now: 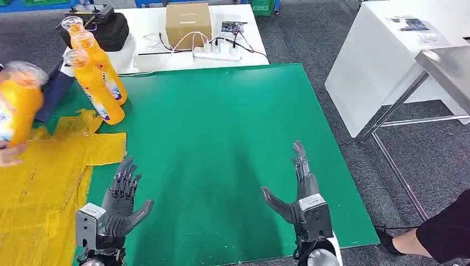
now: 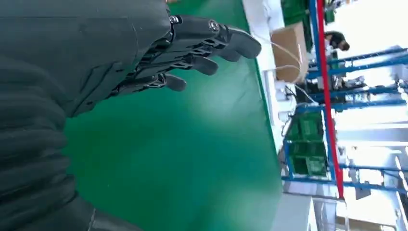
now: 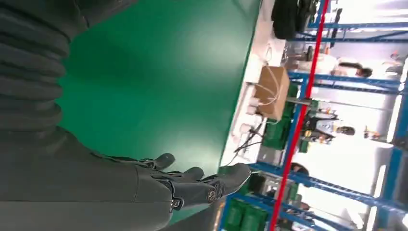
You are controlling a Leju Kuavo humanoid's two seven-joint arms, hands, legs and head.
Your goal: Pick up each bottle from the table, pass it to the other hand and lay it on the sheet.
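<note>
**Both hands empty over the green mat**

The left hand and right hand hover with fingers spread wide, holding nothing. 3 orange bottles stand ahead of the left hand, beyond the yellow sheet just outside it. A blurred 4th bottle shows further out.

four orange bottles (one blurred at the edge), one yellow sheet, one cardboard box
</note>
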